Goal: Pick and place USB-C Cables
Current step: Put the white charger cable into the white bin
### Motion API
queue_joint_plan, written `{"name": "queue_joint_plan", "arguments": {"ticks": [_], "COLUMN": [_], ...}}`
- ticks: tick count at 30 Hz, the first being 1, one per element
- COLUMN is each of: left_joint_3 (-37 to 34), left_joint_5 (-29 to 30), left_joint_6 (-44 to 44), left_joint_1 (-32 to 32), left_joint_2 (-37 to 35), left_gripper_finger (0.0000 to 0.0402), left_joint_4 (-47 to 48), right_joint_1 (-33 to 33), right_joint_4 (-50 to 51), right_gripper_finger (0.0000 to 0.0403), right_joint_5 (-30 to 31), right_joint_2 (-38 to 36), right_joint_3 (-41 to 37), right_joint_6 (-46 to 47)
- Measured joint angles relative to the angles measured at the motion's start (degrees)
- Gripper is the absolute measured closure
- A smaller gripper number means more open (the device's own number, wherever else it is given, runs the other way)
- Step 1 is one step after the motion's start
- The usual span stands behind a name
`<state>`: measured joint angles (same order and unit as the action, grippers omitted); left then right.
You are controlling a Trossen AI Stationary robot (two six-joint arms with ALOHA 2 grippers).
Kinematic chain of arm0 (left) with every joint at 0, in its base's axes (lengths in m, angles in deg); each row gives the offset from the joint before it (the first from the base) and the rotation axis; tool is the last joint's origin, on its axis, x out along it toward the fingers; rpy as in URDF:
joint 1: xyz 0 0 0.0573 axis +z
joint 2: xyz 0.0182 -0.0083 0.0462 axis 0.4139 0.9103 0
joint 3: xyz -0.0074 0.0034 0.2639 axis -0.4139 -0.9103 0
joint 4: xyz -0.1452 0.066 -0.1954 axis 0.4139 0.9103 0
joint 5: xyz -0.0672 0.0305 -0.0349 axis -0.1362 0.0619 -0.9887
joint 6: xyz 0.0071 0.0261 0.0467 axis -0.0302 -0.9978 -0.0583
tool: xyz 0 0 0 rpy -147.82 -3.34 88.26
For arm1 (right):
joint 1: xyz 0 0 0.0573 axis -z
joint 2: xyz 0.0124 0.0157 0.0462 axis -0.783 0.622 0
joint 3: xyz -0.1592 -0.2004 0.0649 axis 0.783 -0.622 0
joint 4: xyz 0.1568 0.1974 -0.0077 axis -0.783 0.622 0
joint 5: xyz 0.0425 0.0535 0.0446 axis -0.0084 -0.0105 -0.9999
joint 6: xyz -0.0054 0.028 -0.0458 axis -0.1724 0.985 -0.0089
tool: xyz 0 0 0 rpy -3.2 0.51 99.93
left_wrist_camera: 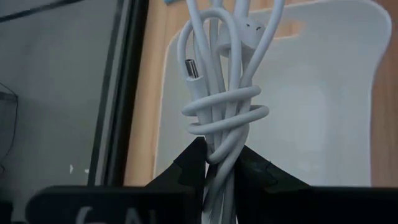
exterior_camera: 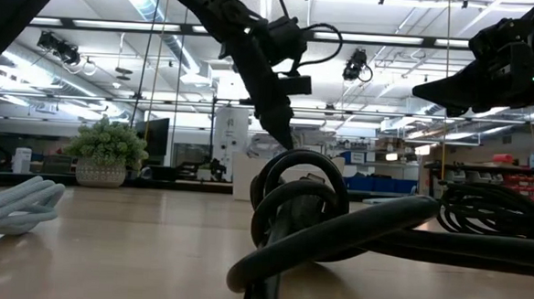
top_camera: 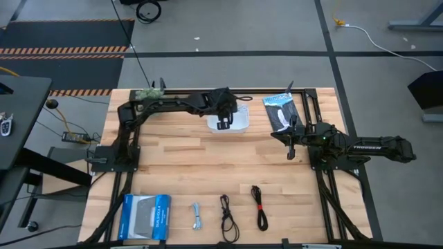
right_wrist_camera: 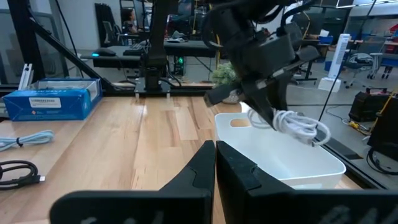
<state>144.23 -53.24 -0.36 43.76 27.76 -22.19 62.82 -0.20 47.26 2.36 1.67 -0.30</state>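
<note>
My left gripper (left_wrist_camera: 221,157) hangs over the white tray (top_camera: 239,126) at the table's far middle, shut on the white USB-C cable bundle (left_wrist_camera: 224,93). The right wrist view shows that bundle (right_wrist_camera: 300,126) too, above the tray (right_wrist_camera: 292,163). The other three cables lie flat along the near edge: the pale grey one (top_camera: 196,216), the black one (top_camera: 227,216) and the black one with a red band (top_camera: 259,206). My right gripper (right_wrist_camera: 215,158) waits shut above the wood right of the tray, touching nothing. My left gripper pinches the white cable bundle between its two fingers (left_wrist_camera: 186,167) at one end of the bundle (left_wrist_camera: 219,144), just below the wraps around its middle. The fingers come from above, pointing down. The bundle sticks out beyond the fingertips over the tray, lifted clear of the table.
A black-and-white plastic packet (top_camera: 280,111) lies right of the tray at the far edge. The blue rectangular box (top_camera: 145,216) sits at the near left corner. Black frame rails run along the table's left and right sides. Bare wood spans the middle of the table.
</note>
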Motion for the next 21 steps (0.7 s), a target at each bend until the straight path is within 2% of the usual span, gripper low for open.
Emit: {"name": "queue_joint_plan", "arguments": {"ticks": [13, 21], "left_joint_3": [0.1, 0.0], "left_joint_5": [1.6, 4.6], "left_joint_6": [-0.1, 0.0], "left_joint_1": [-0.2, -0.2], "left_joint_2": [2.9, 3.5], "left_gripper_finger": [0.0343, 0.0344], "left_joint_4": [-1.2, 2.7], "right_joint_1": [0.0, 0.0], "right_joint_4": [-0.1, 0.0], "right_gripper_finger": [0.0383, 0.0383], "right_joint_5": [0.0, 0.0], "right_joint_2": [0.0, 0.0], "right_joint_3": [0.0, 0.0], "right_joint_6": [0.0, 0.0]}}
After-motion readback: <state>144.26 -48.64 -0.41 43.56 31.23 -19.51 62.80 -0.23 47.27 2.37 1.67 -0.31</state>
